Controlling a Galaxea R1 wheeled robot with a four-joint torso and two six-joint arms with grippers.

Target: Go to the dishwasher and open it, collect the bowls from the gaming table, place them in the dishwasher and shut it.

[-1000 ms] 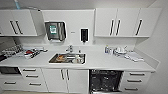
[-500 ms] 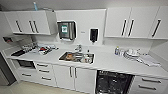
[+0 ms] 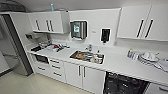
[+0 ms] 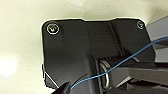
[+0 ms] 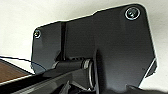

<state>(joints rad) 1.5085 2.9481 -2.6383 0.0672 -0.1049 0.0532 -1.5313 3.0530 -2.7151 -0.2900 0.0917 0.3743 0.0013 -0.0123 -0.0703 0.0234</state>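
Observation:
The dishwasher point(image 3: 125, 85) sits under the white countertop point(image 3: 117, 64) at the lower right of the head view, right of the sink cabinet. Its dark interior with racks shows. The bowls and the gaming table are out of view. The left wrist view has the robot's dark plate over a pale floor, crossed by a thin blue cable. The right wrist view has the same kind of plate over a pale surface.
A steel sink point(image 3: 87, 57) holding dishes is set in the counter. Stacked plates point(image 3: 148, 57) stand at the right, clutter point(image 3: 56, 47) at the left corner. A tall steel fridge point(image 3: 15, 50) closes the left side. Pale floor point(image 3: 30, 85) lies before the cabinets.
The whole kitchen has slid to the right in the head view, so the camera has turned left. The things themselves have not moved.

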